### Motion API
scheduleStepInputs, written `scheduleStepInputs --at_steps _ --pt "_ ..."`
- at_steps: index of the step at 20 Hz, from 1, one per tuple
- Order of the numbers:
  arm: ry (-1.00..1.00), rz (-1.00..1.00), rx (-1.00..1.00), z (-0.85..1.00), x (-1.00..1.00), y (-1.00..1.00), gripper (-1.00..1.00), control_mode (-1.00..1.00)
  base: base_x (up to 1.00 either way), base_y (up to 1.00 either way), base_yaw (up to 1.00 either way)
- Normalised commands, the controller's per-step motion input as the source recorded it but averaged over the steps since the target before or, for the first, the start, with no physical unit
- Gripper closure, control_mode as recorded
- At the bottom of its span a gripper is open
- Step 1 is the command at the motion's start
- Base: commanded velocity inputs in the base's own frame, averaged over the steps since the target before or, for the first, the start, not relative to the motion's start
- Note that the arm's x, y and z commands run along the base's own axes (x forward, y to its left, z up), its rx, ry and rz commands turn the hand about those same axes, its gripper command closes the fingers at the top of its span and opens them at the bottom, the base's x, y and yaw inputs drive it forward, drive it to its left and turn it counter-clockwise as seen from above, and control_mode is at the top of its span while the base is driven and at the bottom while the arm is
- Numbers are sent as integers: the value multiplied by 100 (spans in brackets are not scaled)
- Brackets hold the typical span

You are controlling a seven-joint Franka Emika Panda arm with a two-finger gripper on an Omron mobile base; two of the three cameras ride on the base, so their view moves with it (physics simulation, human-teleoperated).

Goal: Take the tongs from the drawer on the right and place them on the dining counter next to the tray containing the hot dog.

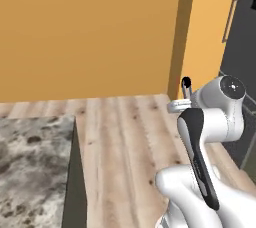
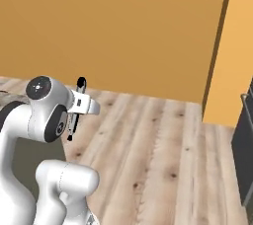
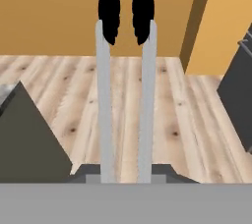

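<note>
Held item: tongs [image 3: 124, 95], clamped in my pincer [image 3: 125, 176], whose jaws are closed on the two silver arms low in the hand view; the black tips point away from me toward the wall. From the left base view the tongs [image 1: 186, 86] stand up just past my white wrist; from the right base view they [image 2: 77, 101] hang beside my pincer [image 2: 75, 113], off the floor and clear of every surface.

Surface below: pale wooden plank floor [image 3: 162, 115], knotted, running to the wall.

Tabletop: one corner of grey-brown speckled stone, the dining counter [image 1: 32, 167], at my left, with a dark side panel [image 1: 75, 182] under its edge.

Room: orange wall [image 1: 85, 32] ahead, a lighter orange return [image 1: 205, 27] at right, a dark cabinet front [image 1: 242, 37] with a pale bar handle beyond it.
</note>
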Motion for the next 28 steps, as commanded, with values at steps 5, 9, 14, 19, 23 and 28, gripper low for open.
scheduleStepInputs --at_steps 5,9,14,19,23,28 --pt "0 0 0 0 0 0 100 100 100 -46 27" --pt "0 0 0 0 0 0 100 100 100 -44 24" --pt "0 0 0 0 0 0 100 100 100 -41 24" --pt "0 0 0 0 0 0 100 100 100 -30 29" --pt "0 0 0 0 0 0 100 100 100 -28 29" --pt "0 0 0 0 0 0 100 100 100 -9 51"
